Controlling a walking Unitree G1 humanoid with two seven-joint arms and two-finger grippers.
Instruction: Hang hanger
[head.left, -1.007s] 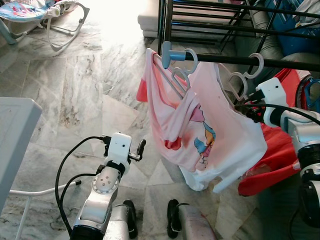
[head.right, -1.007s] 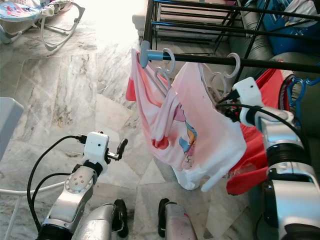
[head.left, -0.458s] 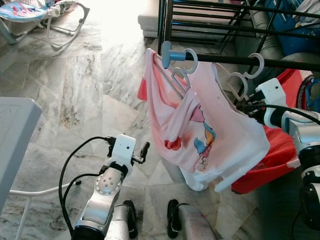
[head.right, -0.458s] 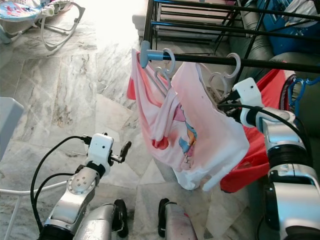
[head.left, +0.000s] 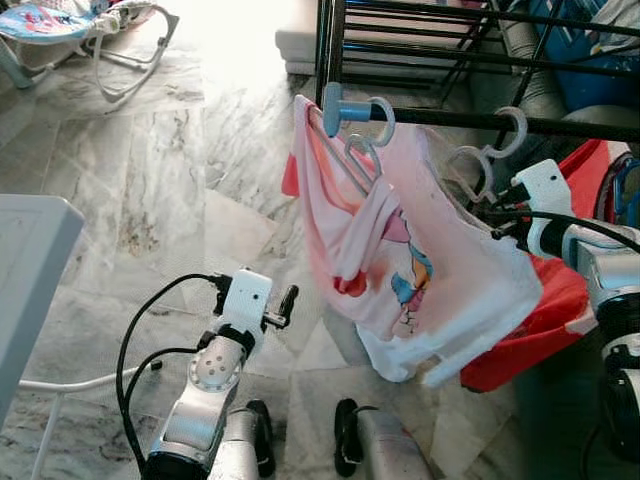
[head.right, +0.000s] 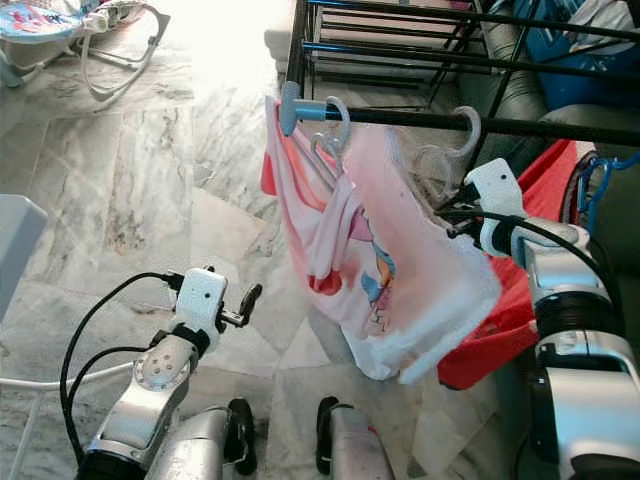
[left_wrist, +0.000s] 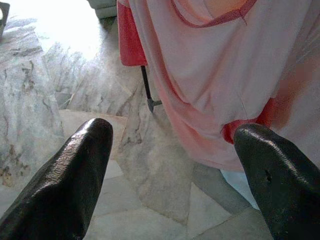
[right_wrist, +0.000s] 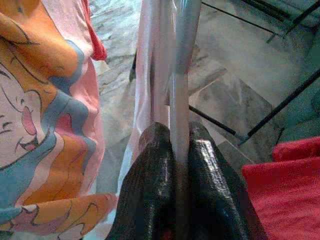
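1. Grey-veined marble floor, with a black metal drying rack standing on it.
2. The right gripper has its fingers closed on a white plastic hanger carrying a white shirt, just under the rack's front bar.
3. The left gripper hangs idle, fingers spread.
4. Hanging step: the hook probably still needs lifting over the bar before release.

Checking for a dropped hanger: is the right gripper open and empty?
No: in the right wrist view the right gripper has its fingers shut on the hanger bar.

Glare whitens the far floor; swinging shirt motion-blurred.
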